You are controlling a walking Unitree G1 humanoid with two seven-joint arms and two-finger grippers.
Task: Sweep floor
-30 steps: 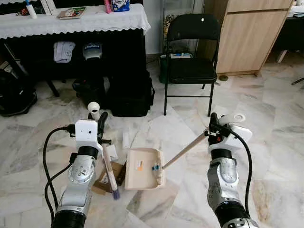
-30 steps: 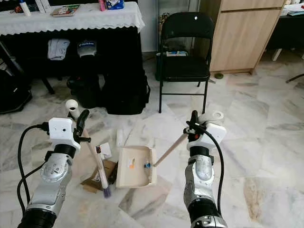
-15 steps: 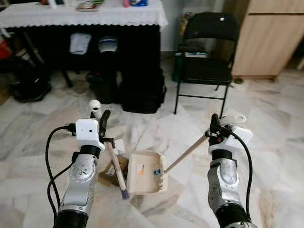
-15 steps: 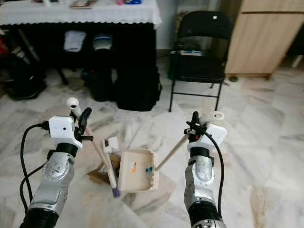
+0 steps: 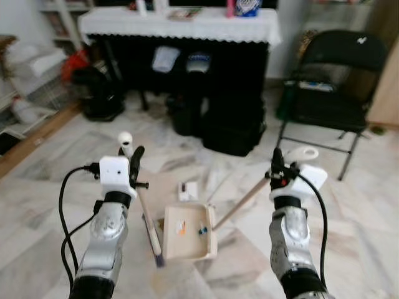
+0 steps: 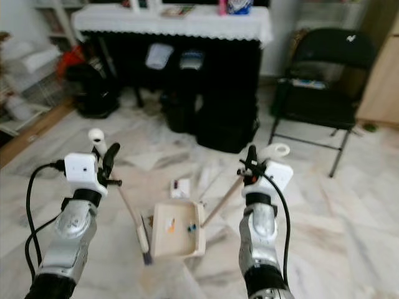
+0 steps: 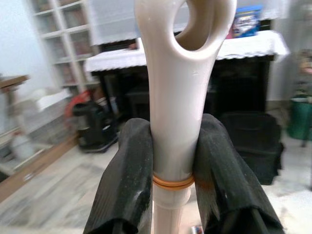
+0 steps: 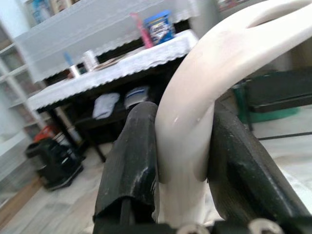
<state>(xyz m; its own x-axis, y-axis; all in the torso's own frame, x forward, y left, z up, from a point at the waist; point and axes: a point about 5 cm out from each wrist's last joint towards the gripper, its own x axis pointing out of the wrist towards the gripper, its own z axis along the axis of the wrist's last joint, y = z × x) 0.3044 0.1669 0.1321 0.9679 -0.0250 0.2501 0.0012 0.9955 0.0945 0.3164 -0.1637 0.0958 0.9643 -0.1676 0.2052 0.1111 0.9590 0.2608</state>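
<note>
A cream dustpan (image 5: 189, 232) lies on the marble floor between my arms, with small orange and blue scraps (image 5: 203, 231) inside it. Its long handle (image 5: 240, 202) slants up to my right gripper (image 5: 275, 169), which is shut on the handle's top end (image 8: 195, 122). My left gripper (image 5: 133, 163) is shut on the cream broom handle (image 7: 178, 97). The broom stick (image 5: 147, 221) runs down to purple bristles (image 5: 158, 256) at the dustpan's left edge. A small white packet (image 5: 187, 189) lies on the floor just beyond the dustpan.
A black table (image 5: 187, 43) with a white lace cloth stands ahead, with black bags (image 5: 227, 118) under and before it. A black folding chair (image 5: 336, 93) is at the right. A vacuum cleaner (image 5: 100, 93) and white shelves (image 5: 25, 81) are at the left.
The camera has swung left, so the chair slid right and the shelves came into view. Both grippers keep their hold on broom and dustpan; the dustpan stays between the arms.
</note>
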